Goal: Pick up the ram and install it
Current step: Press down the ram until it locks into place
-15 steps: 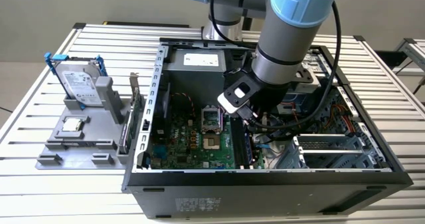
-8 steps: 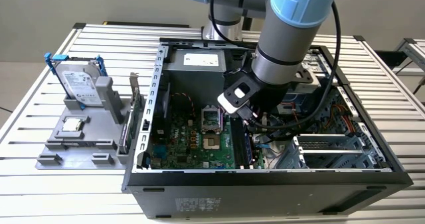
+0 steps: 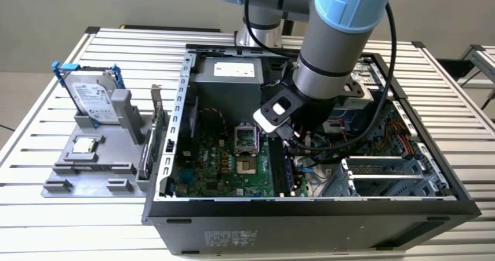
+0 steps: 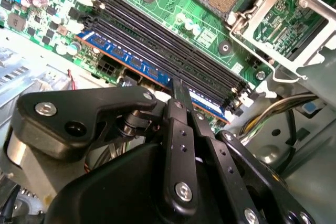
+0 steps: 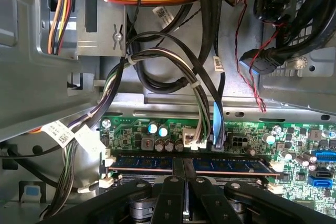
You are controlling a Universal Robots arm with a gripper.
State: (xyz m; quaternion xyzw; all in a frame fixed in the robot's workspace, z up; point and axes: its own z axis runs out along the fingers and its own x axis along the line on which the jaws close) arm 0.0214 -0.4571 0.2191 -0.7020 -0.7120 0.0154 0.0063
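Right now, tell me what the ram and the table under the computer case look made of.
The ram: a thin rigid circuit board, blue, matte, carrying flat black chips, standing in a motherboard slot with the hand at its edge. The table: probably aluminium, judging by its pale silvery ribbed slats with a dull sheen.

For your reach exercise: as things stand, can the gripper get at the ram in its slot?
Probably yes. The gripper is already down inside the case, its fingers meeting the ram near the middle of its top edge. The ram stands in the outermost slot, and the cables hang beyond it, not across the way.
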